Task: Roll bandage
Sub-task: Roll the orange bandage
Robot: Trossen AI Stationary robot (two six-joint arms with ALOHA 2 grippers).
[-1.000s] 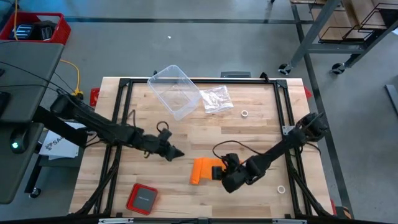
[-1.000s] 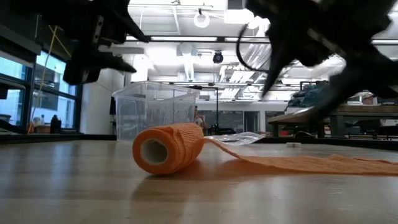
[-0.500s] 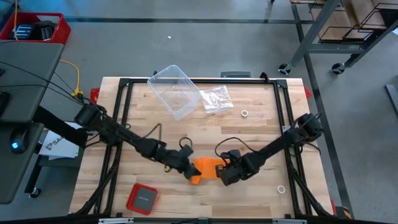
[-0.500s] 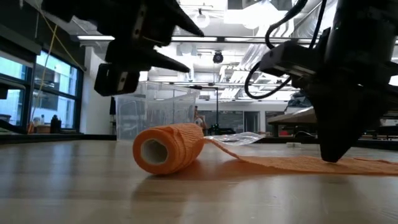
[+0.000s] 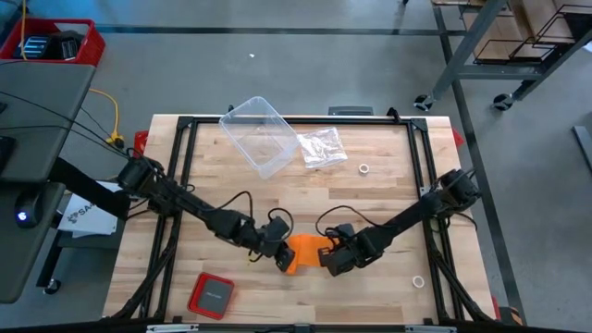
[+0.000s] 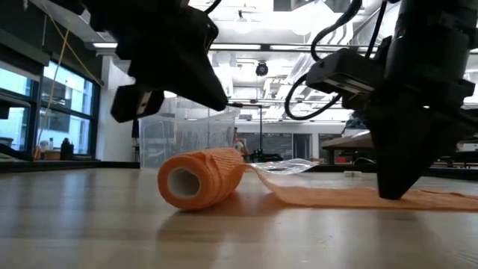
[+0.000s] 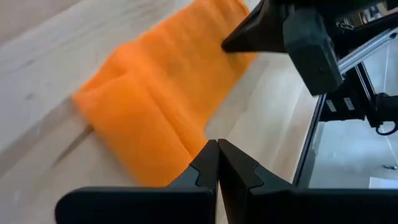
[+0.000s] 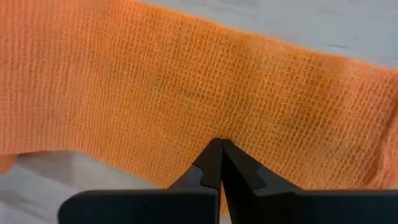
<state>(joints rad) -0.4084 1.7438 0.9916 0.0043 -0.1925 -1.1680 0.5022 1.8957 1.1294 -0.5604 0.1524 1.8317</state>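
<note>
Bandage [image 5: 302, 250], soft orange mesh, lies on the tabletop [image 5: 388, 194] partly wound: a roll with a flat tail trailing toward the right arm; it looks light and limp, likely to slip or unwind, so pressing the roll's side and pinning the tail seems wiser than pinching; left gripper [image 5: 280, 259] hovers above the roll, jaws together, empty; right gripper [image 5: 326, 257] stands steeply on the tail, jaws together.

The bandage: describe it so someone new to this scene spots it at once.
On the wooden table, look just in front of the middle, where the two arms meet. The bandage lies between them, part rolled with a flat tail. It is bright orange fabric, unlike the red square case.
</note>
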